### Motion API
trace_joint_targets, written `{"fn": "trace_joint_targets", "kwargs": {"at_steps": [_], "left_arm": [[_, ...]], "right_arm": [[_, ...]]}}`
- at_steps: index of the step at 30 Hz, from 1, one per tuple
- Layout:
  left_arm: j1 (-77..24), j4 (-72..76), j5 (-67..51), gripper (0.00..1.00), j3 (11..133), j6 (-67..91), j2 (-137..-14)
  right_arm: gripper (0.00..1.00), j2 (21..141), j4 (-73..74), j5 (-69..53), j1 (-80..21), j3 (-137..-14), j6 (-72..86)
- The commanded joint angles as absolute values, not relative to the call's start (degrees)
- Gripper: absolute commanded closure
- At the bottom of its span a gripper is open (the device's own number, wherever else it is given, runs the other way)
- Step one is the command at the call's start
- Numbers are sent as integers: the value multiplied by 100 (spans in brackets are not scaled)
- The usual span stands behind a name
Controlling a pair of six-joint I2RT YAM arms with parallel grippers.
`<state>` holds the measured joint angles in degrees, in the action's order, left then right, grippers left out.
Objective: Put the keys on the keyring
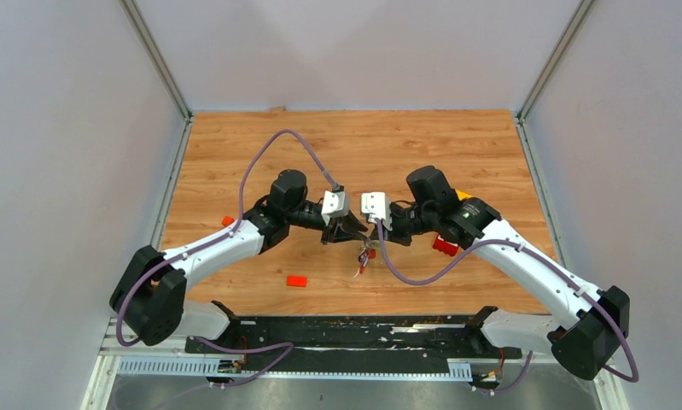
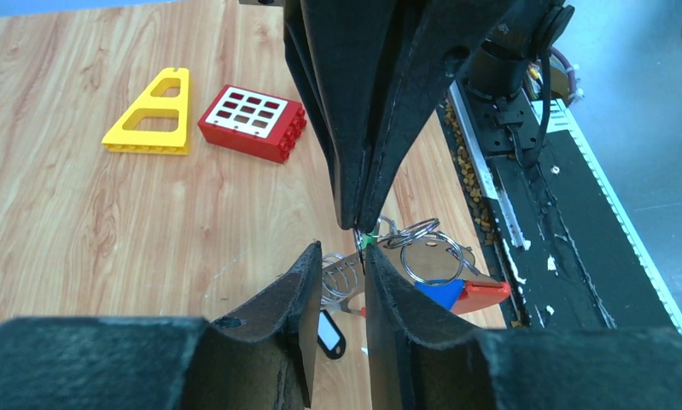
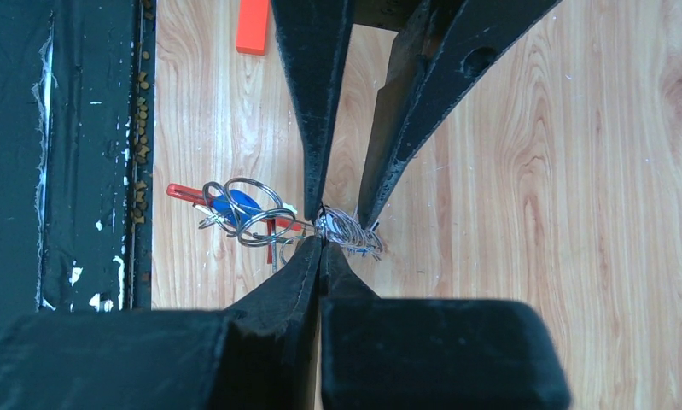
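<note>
- Our right pincer (image 3: pixel 323 246) is clenched on the keyring (image 3: pixel 347 231), held over the table (image 1: pixel 363 145).
- Our left pincer (image 2: pixel 341 256) stands parted astride it, not clearly gripping.
- The keys (image 3: pixel 235 205) dangle just beside.
- We judge threading is underway; next, the left must pinch and spread the ring.

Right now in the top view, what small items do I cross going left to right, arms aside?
orange block → red block → keyring → red brick

One keyring bunch (image 1: pixel 364 255), one red studded brick (image 2: pixel 253 122), one yellow triangular piece (image 2: pixel 154 114), two small orange-red blocks (image 1: pixel 297 281) (image 1: pixel 227 220).
</note>
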<state>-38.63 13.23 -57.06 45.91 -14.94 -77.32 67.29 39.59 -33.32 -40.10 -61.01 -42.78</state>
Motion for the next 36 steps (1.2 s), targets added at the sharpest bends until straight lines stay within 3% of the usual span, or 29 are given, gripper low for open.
{"fn": "trace_joint_targets", "kwargs": {"at_steps": [1, 9, 15, 19, 28, 32, 36], "left_arm": [[-3907, 1835, -5623, 69, 4549, -1193, -7784], [-3959, 1689, -5645, 78, 4574, -1326, -7855], [-3983, 1622, -5732, 99, 4641, -1339, -7924], [-3989, 1657, -5773, 100, 4597, -1288, -7896], [-3911, 3379, -5847, 100, 3985, -130, -7550], [-3850, 5337, -5860, 100, 3356, 915, -7554], [-3849, 5474, -5833, 100, 3254, 969, -7566]], "right_arm": [[100, 6587, 3558, -3588, -4045, -6096, -4320], [100, 6598, 3557, -3621, -4045, -6135, -4265], [100, 6592, 3513, -3592, -4046, -6110, -4222], [100, 6545, 3456, -3475, -4042, -6085, -4140], [67, 6170, 3380, -3637, -3742, -5836, -3965], [64, 6062, 3450, -4072, -3563, -5818, -3955], [64, 6136, 3468, -4485, -3529, -5785, -3955]]}}
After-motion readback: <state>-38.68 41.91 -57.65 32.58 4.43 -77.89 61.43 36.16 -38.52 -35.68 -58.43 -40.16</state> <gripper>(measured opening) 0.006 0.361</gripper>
